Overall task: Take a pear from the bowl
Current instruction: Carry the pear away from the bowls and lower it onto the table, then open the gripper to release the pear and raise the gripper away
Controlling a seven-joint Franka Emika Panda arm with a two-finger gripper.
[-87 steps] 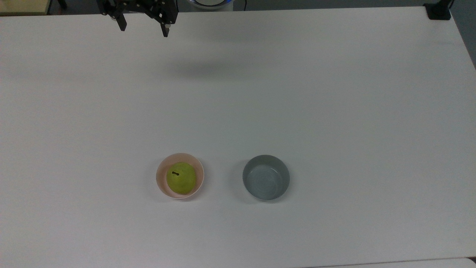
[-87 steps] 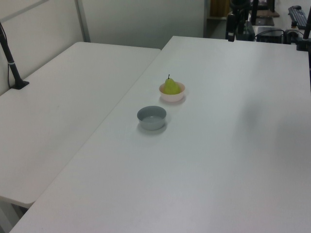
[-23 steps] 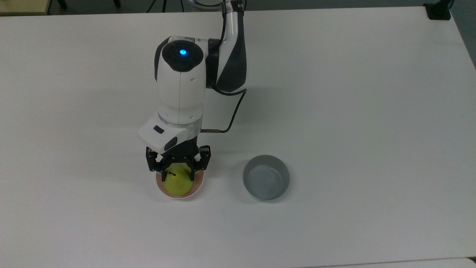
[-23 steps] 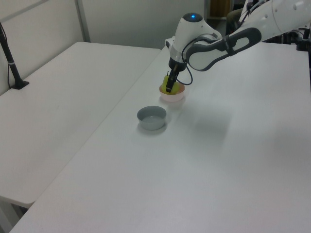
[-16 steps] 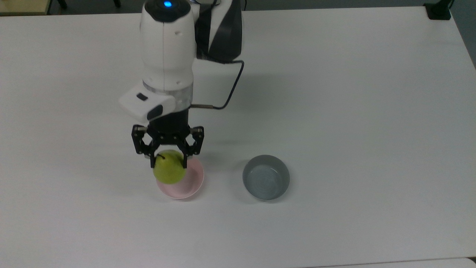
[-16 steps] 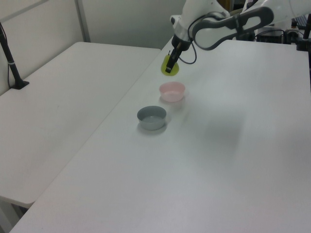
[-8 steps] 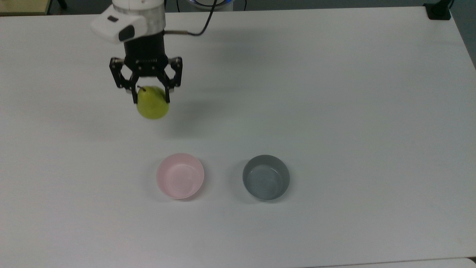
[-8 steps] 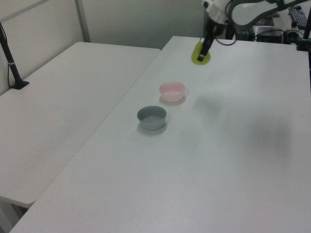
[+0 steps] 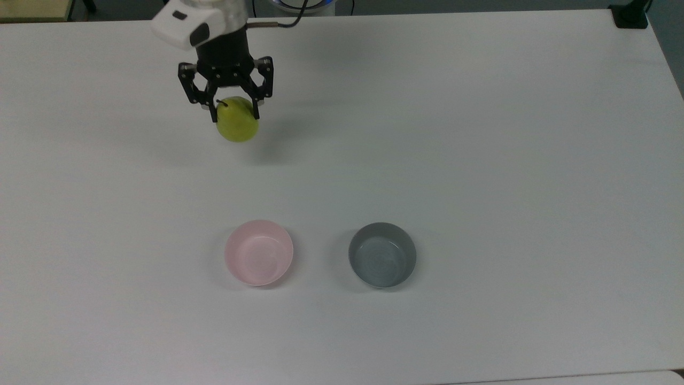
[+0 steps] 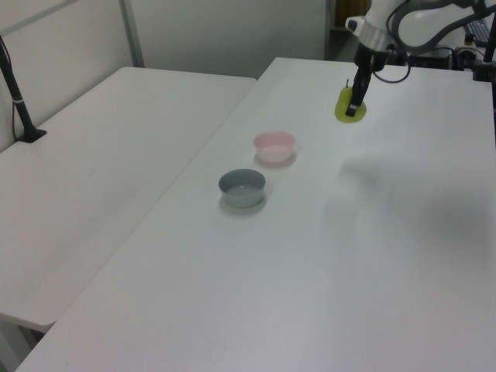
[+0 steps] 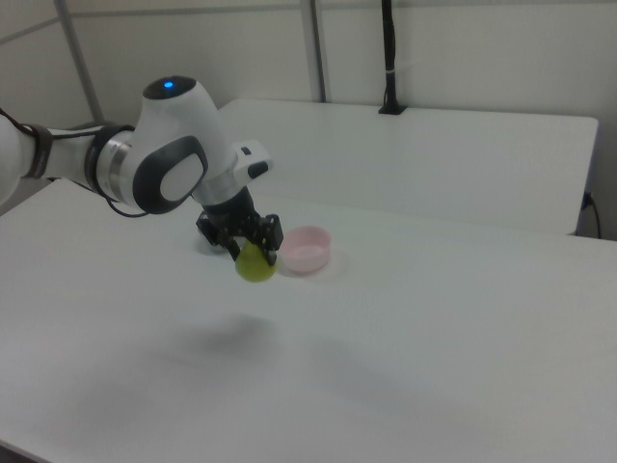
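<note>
My hand gripped the pear, now carried well away from the bowl it sat in; a grey bowl stood beside on the surface.

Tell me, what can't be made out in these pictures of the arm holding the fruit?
- Grey bowl: in the right view the arm stands in front of where it should be.
- Gripper: in the left view it looks like one dark strip against the pear, so the grip can't be judged there.
- Arm: its upper part is cut off by the top view's top edge.
</note>
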